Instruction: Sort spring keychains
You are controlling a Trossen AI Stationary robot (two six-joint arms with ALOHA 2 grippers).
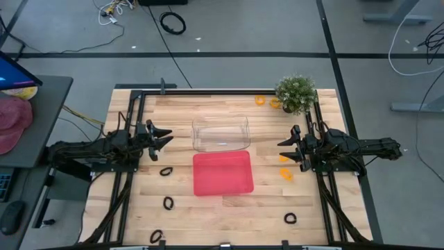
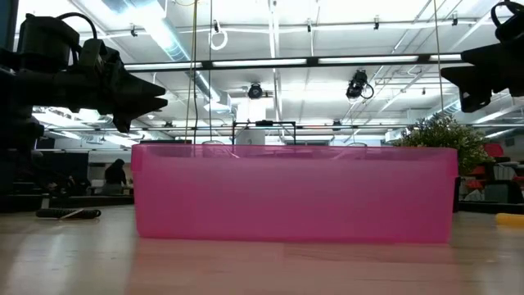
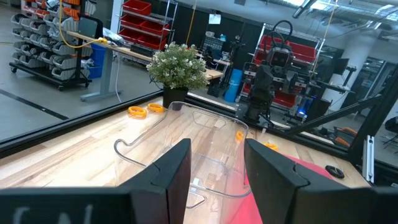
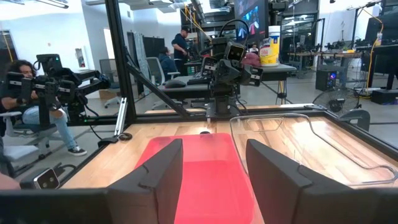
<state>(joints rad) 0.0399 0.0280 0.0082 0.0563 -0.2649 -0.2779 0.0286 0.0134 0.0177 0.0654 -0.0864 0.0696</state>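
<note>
Several small coiled keychains lie flat on the wooden table. Orange ones point(image 1: 260, 100) point(image 1: 275, 104) lie by the plant and two more point(image 1: 284, 158) point(image 1: 287, 174) by the right arm. Black ones point(image 1: 165, 171) point(image 1: 168, 203) point(image 1: 156, 237) lie on the left and one point(image 1: 290, 219) at the near right. My left gripper point(image 1: 168, 137) point(image 3: 217, 168) hovers open left of the clear tray. My right gripper point(image 1: 281, 149) point(image 4: 214, 168) hovers open right of the trays. Neither touches anything.
A red tray point(image 1: 222, 173) point(image 2: 295, 192) sits mid-table, with a clear tray point(image 1: 220, 134) point(image 3: 186, 143) just beyond it. A potted plant point(image 1: 296, 94) stands at the far right corner. Black frame rails run along the table's left and right sides. People sit beyond the table in the right wrist view.
</note>
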